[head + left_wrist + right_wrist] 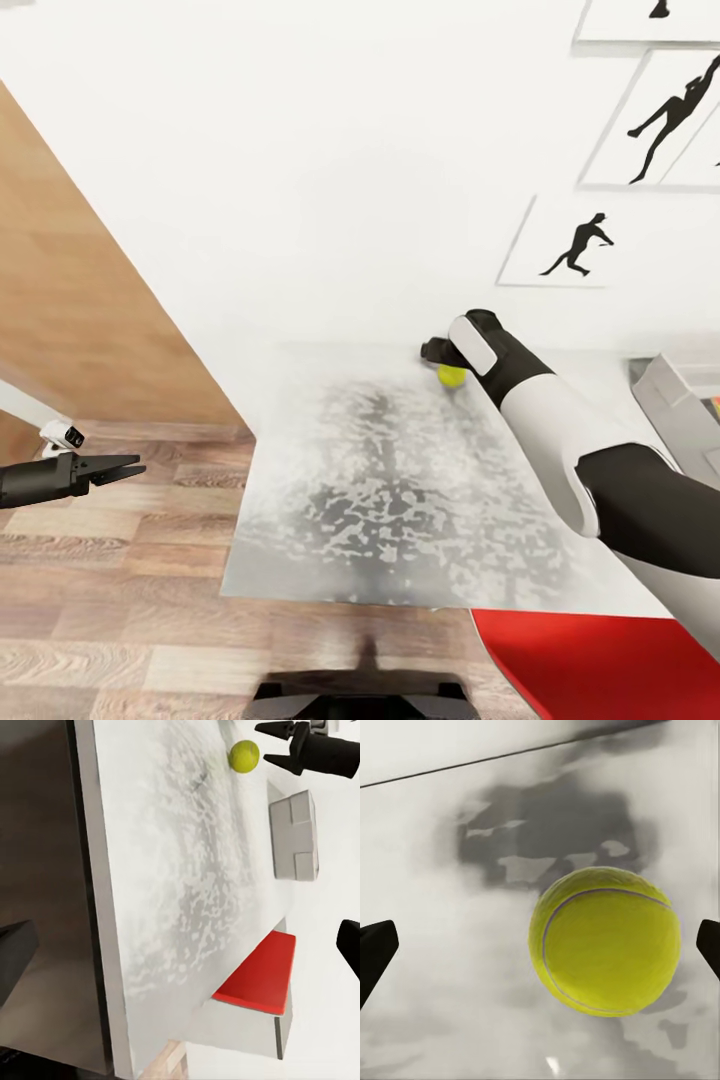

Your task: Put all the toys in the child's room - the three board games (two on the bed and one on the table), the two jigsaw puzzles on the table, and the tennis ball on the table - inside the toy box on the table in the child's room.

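Tennis ball on table — wall (330,170) behind

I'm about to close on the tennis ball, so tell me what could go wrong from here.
1. The tennis ball sits nearer one of the right gripper's open fingers, so closing may nudge it and send it rolling across the table.
2. It lies close to the wall, so pushing further forward could bump the fingers there.
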Controlling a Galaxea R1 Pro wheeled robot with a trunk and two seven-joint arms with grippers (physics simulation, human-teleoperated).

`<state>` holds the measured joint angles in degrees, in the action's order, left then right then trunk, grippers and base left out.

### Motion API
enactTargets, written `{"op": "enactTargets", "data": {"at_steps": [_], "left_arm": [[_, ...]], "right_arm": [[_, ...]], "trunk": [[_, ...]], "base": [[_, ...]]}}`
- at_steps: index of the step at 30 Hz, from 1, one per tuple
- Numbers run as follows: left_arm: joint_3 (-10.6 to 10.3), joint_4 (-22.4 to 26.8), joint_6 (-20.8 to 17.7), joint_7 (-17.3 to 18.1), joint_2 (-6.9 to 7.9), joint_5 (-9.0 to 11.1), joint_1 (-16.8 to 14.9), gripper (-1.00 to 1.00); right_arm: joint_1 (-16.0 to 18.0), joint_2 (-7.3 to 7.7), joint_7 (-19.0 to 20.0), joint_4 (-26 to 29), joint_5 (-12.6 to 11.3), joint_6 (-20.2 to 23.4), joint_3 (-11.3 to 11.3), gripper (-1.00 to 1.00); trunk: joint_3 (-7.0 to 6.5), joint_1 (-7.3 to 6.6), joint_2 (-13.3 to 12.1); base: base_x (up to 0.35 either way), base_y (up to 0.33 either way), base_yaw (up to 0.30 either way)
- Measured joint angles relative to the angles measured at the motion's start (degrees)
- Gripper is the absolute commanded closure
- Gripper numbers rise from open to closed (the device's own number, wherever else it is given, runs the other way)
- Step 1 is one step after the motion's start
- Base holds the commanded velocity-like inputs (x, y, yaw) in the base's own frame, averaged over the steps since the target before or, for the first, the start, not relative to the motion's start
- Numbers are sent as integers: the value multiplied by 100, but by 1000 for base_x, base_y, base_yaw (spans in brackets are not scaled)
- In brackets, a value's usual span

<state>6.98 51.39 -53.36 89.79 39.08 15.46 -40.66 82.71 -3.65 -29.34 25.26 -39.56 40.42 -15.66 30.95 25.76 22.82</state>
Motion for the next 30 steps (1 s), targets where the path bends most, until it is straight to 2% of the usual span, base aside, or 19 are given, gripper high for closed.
{"op": "enactTargets", "data": {"at_steps": [11,17,30], "left_arm": [[0,-1,0,0,-2,0,0,-100],[0,1,0,0,-8,0,0,-100],[0,1,0,0,-9,-11,0,-100]], "right_arm": [[74,16,-61,-1,0,6,-6,-100],[86,91,-64,-8,0,7,-2,-100],[91,131,-65,9,4,3,-5,-100]], "trunk": [[104,0,0],[161,0,0],[274,0,0]], "base": [[0,0,0],[0,0,0],[0,0,0]]}}
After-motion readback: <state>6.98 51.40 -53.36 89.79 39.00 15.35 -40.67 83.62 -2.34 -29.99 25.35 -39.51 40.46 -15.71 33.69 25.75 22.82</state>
